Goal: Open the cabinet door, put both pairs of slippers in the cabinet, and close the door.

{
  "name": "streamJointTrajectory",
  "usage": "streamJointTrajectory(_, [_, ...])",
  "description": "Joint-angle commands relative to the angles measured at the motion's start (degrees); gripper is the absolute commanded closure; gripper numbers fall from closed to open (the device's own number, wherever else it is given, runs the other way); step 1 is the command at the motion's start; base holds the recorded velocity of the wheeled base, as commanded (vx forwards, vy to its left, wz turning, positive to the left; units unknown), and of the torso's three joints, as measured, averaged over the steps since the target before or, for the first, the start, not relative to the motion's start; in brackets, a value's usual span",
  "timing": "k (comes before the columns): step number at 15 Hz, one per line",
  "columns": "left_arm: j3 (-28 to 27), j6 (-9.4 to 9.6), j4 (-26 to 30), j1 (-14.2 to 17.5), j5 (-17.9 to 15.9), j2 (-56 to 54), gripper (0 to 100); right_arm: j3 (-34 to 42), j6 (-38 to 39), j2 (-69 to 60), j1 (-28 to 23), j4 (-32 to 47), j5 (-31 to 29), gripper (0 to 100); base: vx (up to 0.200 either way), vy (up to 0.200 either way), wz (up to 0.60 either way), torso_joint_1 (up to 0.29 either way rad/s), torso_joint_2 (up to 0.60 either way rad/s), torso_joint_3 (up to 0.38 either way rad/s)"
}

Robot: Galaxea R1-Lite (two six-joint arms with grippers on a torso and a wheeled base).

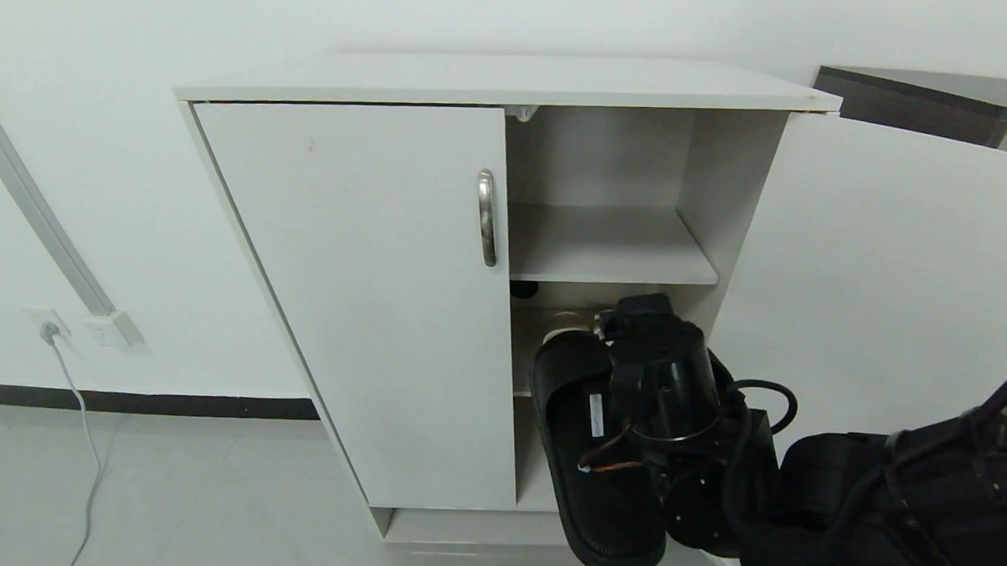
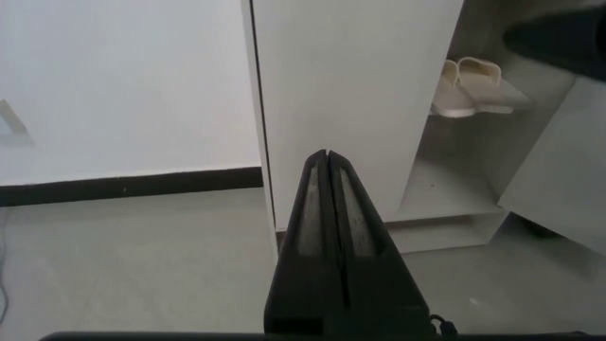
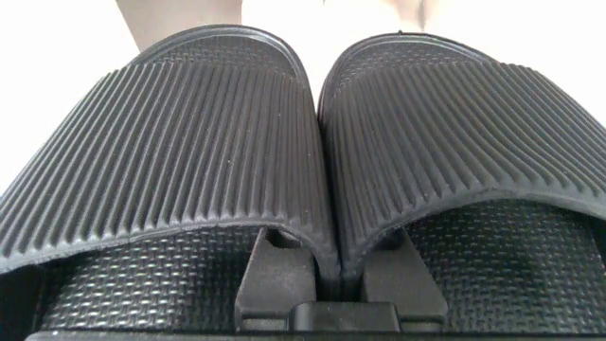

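A white cabinet (image 1: pixel 510 80) stands with its left door (image 1: pixel 361 295) closed and its right door (image 1: pixel 881 271) swung open. My right gripper (image 1: pixel 614 362) is at the lower part of the opening, shut on a pair of black slippers (image 1: pixel 590 454) held with the straps toward me. In the right wrist view the fingers (image 3: pixel 275 275) pinch the two ribbed black slippers (image 3: pixel 189 142) together at their inner edges. A pair of white slippers (image 2: pixel 473 85) lies on the cabinet's middle shelf. My left gripper (image 2: pixel 327 161) is shut and holds nothing, low over the floor in front of the closed door.
The upper shelf (image 1: pixel 605 245) is bare. A metal handle (image 1: pixel 487 218) sits on the closed door's edge. A wall socket with a cable (image 1: pixel 49 330) is at the left, and a dark desk (image 1: pixel 920 92) stands behind the open door. Grey floor (image 1: pixel 170 489) lies before the cabinet.
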Motion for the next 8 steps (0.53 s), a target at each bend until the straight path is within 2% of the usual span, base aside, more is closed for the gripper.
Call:
streamJointTrajectory(1, [0.0,-0.02,0.0,0.0,0.0,0.1,100,-5.2,-1.4,-1.5,0.2,0.3,-2.3,100,0.0,0.0,0.0,0.0,0.0,0.0])
streamJointTrajectory(4, [0.0,-0.11,0.0,0.0,0.0,0.1,100,-7.2,-4.6,-1.6,-0.4,0.2,-2.9,100,0.0,0.0,0.0,0.0,0.0,0.0])
streamJointTrajectory(8, [0.0,-0.11,0.0,0.0,0.0,0.1,100,-8.5,-4.9,-1.2,-1.9,0.4,-2.8,100,0.0,0.0,0.0,0.0,0.0,0.0])
